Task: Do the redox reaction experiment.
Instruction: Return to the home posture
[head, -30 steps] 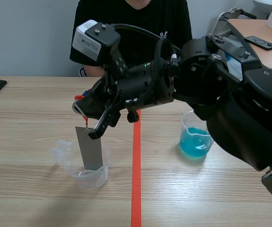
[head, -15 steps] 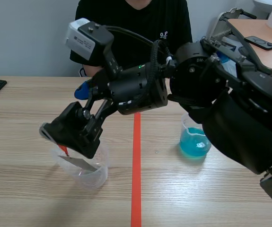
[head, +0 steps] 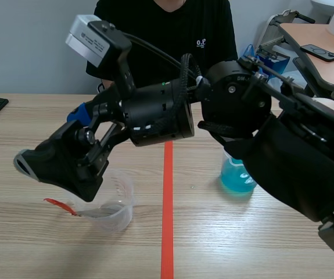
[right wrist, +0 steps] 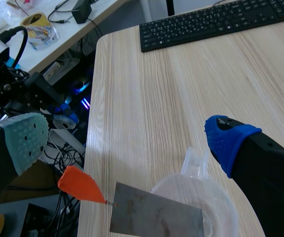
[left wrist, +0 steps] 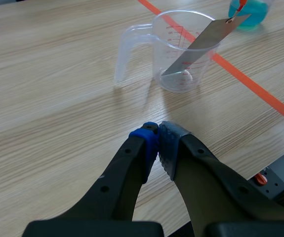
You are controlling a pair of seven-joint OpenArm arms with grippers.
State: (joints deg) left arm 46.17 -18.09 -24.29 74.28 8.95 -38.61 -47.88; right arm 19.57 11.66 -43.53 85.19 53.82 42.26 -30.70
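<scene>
right gripper (head: 56, 139) (right wrist: 127, 143) spread wide, holding nothing, hanging just above the clear plastic measuring jug (head: 120, 209) (left wrist: 166, 59) (right wrist: 221, 197)

thin grey metal strip (head: 100, 210) (left wrist: 193, 47) (right wrist: 156, 217) sits tilted inside the jug, lower end on the bottom, upper end leaning over the rim, its orange tag (head: 59, 204) (right wrist: 80, 185) hanging outside

left gripper (left wrist: 159, 148) has its pads pressed together on nothing, low over the wooden table (left wrist: 58, 98), jug ahead of it

small clear beaker of blue liquid (head: 236, 177) (left wrist: 253, 12) stands across the orange-red tape line (head: 167, 232) from the jug, well apart
</scene>
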